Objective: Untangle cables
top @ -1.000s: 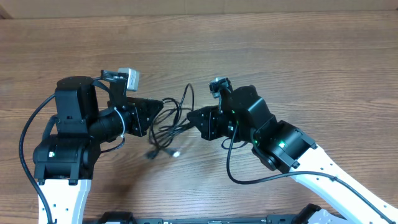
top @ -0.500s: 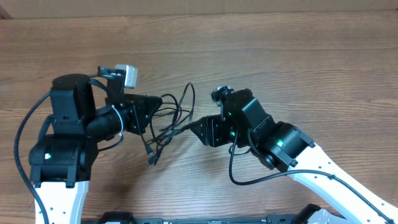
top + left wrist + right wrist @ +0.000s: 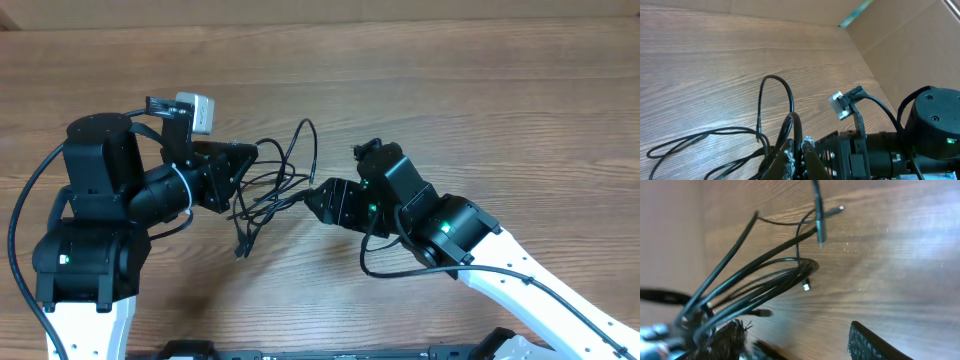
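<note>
The cables [image 3: 278,182] are thin black cords looped together between my two grippers, raised off the wooden table. My left gripper [image 3: 247,160] is shut on one strand; in the left wrist view its fingertips [image 3: 800,156] pinch a cord, and the other loops [image 3: 760,102] trail left over the wood. My right gripper [image 3: 313,197] stands open just right of the bundle. In the right wrist view the cables [image 3: 765,275] run past its frayed left finger [image 3: 725,340], with nothing between the jaws [image 3: 800,347]. A plug [image 3: 820,229] hangs at the top.
The wooden table [image 3: 480,90] stretches around the arms. A cardboard wall [image 3: 900,45] borders it on the far side. The right arm's black body [image 3: 925,130] sits close in front of my left gripper. Another plug end [image 3: 240,250] dangles near the table below the bundle.
My right gripper has opened and let go of the bundle. My left gripper has pulled up with the cables.
</note>
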Robot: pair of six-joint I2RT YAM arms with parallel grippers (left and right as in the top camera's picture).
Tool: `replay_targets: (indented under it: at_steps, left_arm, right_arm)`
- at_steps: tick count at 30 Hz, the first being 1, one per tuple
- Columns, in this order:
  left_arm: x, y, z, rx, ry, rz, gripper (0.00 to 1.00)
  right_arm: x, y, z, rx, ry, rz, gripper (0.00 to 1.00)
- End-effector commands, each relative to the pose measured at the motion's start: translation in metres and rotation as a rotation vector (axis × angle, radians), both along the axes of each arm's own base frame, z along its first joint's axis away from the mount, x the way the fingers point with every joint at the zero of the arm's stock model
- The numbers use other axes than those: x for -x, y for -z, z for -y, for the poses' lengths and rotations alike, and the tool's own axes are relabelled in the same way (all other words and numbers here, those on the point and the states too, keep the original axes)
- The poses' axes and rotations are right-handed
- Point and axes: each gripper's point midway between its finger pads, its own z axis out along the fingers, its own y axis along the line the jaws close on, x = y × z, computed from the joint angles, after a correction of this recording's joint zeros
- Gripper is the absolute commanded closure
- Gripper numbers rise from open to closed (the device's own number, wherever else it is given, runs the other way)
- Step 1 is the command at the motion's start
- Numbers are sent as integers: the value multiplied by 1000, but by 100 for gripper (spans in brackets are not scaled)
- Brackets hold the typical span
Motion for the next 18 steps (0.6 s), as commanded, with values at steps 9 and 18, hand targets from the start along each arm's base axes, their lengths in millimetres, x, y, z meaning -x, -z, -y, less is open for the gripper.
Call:
replay_targets:
  at_steps: [9, 18]
  left_arm:
    - [15, -28, 9, 37, 54, 79, 96]
    - [20, -31, 8, 12, 66, 115, 96]
  right_arm:
    - [-8, -9, -28, -238, 399, -322, 35]
    - [-28, -35, -42, -362, 427, -239, 35]
